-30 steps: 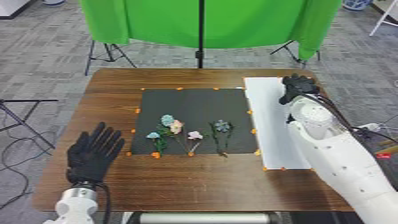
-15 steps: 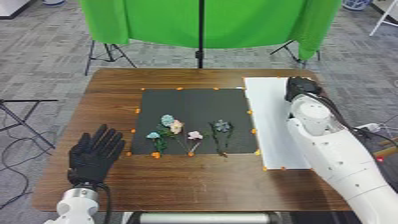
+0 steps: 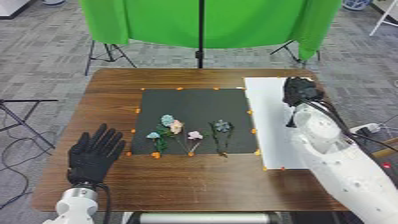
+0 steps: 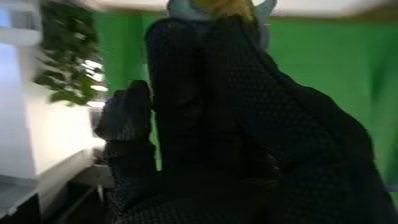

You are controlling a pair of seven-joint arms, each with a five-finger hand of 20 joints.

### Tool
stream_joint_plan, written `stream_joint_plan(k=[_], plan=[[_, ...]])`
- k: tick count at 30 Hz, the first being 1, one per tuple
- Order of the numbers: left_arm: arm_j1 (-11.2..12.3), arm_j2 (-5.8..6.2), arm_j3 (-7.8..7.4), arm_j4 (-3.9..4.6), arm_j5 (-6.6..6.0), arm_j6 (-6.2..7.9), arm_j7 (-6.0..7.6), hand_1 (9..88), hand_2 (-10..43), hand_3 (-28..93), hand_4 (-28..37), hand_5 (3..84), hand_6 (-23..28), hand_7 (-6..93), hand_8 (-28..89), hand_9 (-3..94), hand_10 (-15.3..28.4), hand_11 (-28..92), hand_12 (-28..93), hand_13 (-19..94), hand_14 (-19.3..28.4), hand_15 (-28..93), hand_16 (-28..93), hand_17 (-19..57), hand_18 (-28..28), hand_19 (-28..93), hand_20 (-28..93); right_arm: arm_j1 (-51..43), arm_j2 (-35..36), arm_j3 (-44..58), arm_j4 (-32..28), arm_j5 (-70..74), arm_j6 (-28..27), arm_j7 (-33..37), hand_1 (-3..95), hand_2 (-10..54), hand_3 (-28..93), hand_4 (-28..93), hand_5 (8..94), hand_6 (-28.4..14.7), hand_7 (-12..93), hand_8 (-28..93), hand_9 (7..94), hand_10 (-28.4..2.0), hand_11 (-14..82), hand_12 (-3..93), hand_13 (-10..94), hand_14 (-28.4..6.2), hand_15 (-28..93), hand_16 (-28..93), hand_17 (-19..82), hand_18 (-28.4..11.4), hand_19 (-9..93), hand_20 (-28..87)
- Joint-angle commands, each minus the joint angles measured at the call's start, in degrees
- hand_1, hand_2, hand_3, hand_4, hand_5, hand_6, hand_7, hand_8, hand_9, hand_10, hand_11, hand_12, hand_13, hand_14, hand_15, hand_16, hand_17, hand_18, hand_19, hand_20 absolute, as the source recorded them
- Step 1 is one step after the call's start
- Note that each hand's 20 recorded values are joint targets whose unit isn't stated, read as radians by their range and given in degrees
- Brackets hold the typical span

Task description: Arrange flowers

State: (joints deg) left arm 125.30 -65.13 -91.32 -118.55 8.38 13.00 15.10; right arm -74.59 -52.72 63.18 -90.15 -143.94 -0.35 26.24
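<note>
1. Right hand [image 3: 302, 91] over the far part of the long white sheet [image 3: 269, 107], on the right side of the brown counter [image 3: 191, 187]. Over the last second it has turned and shifted slightly, while the forearm has moved a little toward the robot.
2. Its grip is narrow: thumb and fingers close together, with what looks like a pale blue and yellow flower [image 4: 229, 7] at their tips. The stem's hold is hard to make out.
3. On the black mat [image 3: 195, 103], the loose flowers [image 3: 176, 126] lie as before: blue, peach and pink heads near its lower middle, a grey-blue bloom [image 3: 221, 126] just to the right.
4. That small turn probably means the hand is lining up the bloom; lowering it gently onto the mat likely comes next.
5. Left hand [image 3: 91, 157] waits, spread wide, left of the mat.
</note>
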Motion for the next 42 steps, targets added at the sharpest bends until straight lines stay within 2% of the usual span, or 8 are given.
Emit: stream_joint_plan(k=[1, 18, 22, 24, 31, 35, 39, 42], plan=[[0.7, -0.49, -0.07, 0.09, -0.06, -0.21, -0.86, 28.3, 12.8, 78, -28.3, 41.7, 11.8, 8.1, -9, 33.7, 17.1, 22, 9, 25, 17.6, 38, -8, -8.6, 16.6, 41, 14, -7.3, 1.1, -1.6, -12.5, 1.7, 0.1, -5.1, 63.9, -9.5, 69, -28, 70.5, -1.1, 38, -7, 79.1, -10.5, 16.4, 41.0, 66, -6.7, 51, 38, 35, -21.0, 88, 44], [0.0, -0.13, 0.10, -0.34, -1.42, 1.88, -0.65, 28.3, 13.2, 79, -28.3, 41.3, 11.6, 8.6, -9, 34.0, 17.1, 22, 9, 25, 17.6, 38, -8, -8.6, 16.5, 42, 14, -12.9, 1.9, -4.5, -17.8, 2.2, -2.9, -8.2, 60.9, -9.5, 71, -28, 69.2, -2.0, 37, -7, 77.3, -11.1, 16.2, 39.7, 64, -7.3, 52, 36, 35, -21.5, 88, 43], [0.0, 0.08, 0.69, -0.91, -1.51, 5.17, 1.15, 28.3, 13.7, 79, -28.3, 42.3, 11.9, 9.2, -9, 35.0, 17.1, 23, 9, 26, 17.6, 39, -8, -8.5, 16.5, 42, 14, -14.3, 2.1, -3.6, -19.8, 2.2, -4.9, -8.3, 54.8, -9.5, 74, -28, 64.6, -1.0, 26, -15, 70.8, -13.0, 23.1, 29.3, 61, -8.3, 55, 33, 34, -22.2, 90, 43], [0.4, 0.15, 0.52, -1.17, -2.48, 5.33, 1.90, 28.3, 14.2, 79, -28.3, 43.0, 11.9, 9.6, -9, 35.6, 17.1, 24, 9, 27, 17.7, 39, -9, -8.4, 16.5, 42, 14, -14.7, 2.3, -3.1, -20.9, 2.5, -5.2, -8.4, 50.2, -9.5, 78, -28, 61.7, -1.7, 21, -15, 66.1, -14.4, 29.4, 20.1, 60, -9.8, 57, 30, 33, -22.5, 90, 43], [0.9, -0.03, 0.19, -1.09, -1.76, 4.15, 2.06, 28.1, 14.3, 79, -28.3, 43.4, 11.8, 10.1, -9, 36.0, 17.1, 25, 9, 27, 17.7, 40, -10, -8.3, 16.5, 42, 14, -15.8, 2.9, -1.2, -24.0, 4.4, -5.3, -6.7, 44.1, -9.5, 83, -28, 59.9, -2.5, 19, -15, 64.2, -15.5, 28.4, 18.7, 58, -12.2, 62, 21, 32, -23.0, 90, 43], [0.5, 0.52, 0.39, -1.25, -2.36, 5.58, 2.82, 28.2, 14.4, 79, -28.3, 43.4, 11.8, 10.2, -9, 36.1, 17.1, 25, 9, 27, 17.6, 40, -10, -8.3, 16.5, 42, 14, -16.5, 2.2, 1.2, -26.6, 8.9, -7.9, -3.4, 42.9, -9.5, 82, -28, 59.5, -2.9, 17, -14, 63.8, -15.9, 26.3, 17.8, 58, -12.8, 61, 19, 32, -23.3, 90, 44], [-1.0, 1.25, 0.14, -0.68, -0.27, 4.40, 2.93, 28.1, 14.6, 79, -28.3, 43.7, 11.8, 10.2, -9, 36.3, 17.2, 25, 9, 27, 17.7, 40, -10, -8.3, 16.5, 42, 14, -17.6, 0.4, 5.0, -27.2, 14.4, -4.7, -1.8, 39.1, -9.5, 80, -28, 58.0, -4.0, 15, -13, 62.8, -17.2, 21.7, 16.7, 58, -13.4, 59, 18, 31, -23.6, 90, 44], [-2.2, 1.88, -0.29, -0.07, 1.56, 2.71, 2.92, 28.1, 14.6, 79, -28.3, 43.7, 11.8, 10.2, -10, 36.3, 17.2, 25, 8, 27, 17.6, 40, -10, -8.3, 16.5, 42, 14, -19.4, -2.2, 8.7, -25.9, 28.9, 8.0, -3.8, 34.2, -8.5, 81, -28, 57.6, -4.3, 14, -13, 61.3, -17.8, 18.7, 15.9, 57, -13.9, 51, 15, 30, -23.1, 83, 40]])
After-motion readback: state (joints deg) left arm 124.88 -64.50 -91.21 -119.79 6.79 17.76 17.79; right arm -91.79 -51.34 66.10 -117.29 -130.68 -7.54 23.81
